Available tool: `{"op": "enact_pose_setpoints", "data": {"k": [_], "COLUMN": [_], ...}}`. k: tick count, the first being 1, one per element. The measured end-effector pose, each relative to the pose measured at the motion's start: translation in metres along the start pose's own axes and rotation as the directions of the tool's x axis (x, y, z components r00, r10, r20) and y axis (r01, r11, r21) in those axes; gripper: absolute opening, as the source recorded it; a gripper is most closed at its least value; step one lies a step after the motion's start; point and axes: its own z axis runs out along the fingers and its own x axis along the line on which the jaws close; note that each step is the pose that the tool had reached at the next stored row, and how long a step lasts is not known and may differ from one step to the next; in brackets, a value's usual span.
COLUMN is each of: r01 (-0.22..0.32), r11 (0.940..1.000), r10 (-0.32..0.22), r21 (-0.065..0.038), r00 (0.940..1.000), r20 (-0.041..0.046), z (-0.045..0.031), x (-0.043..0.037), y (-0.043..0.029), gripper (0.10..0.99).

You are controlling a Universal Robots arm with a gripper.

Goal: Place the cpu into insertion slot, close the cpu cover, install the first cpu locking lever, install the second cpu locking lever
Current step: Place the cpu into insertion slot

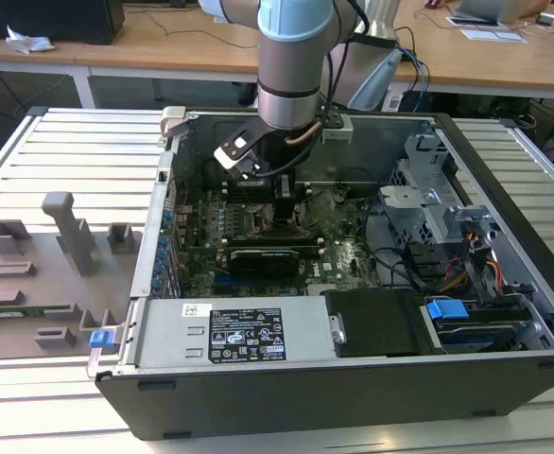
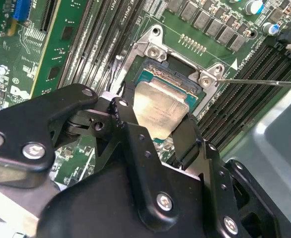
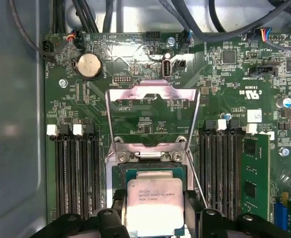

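Pale wooden desks stand behind a slatted metal tabletop (image 1: pixel 69 151) that carries an open computer case (image 1: pixel 353 397). Inside the case, the cpu (image 3: pixel 154 206) (image 2: pixel 160 106) lies level with its silvery top facing up, right over the insertion slot (image 3: pixel 117 174); whether it is fully seated cannot be told. The dark fingers (image 3: pixel 118 199) (image 2: pixel 186 140) are closed against two opposite edges of the chip, pinching it between them. Just beyond the slot, the cpu cover (image 3: pixel 153 93) is swung open and stands raised on its hinge, its cut-out centre showing the green motherboard (image 3: pixel 225 74) behind. A thin locking lever (image 3: pixel 197 183) (image 2: pixel 259 82) runs free beside the socket. Long black memory slots (image 3: pixel 76 173) flank the socket on both sides, and a coin battery (image 3: pixel 89 64) sits farther off. In the exterior view the arm (image 1: pixel 294 66) reaches straight down into the case.
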Motion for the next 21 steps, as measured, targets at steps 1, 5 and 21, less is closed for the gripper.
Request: {"op": "enact_pose_setpoints", "data": {"k": [1,5,21], "r01": [0.0,0.0,0.0], "r11": [1.0,1.0,1.0], "r10": [0.0,0.0,0.0], "r21": [0.0,0.0,0.0], "r00": [1.0,1.0,1.0], "r20": [0.0,0.0,0.0018], "z": [0.0023,0.0077,0.0119], "x": [0.0001,0.0015,0.0016], "y": [-0.0001,-0.0002,-0.0014], "gripper": [0.545,0.545,0.62]}}
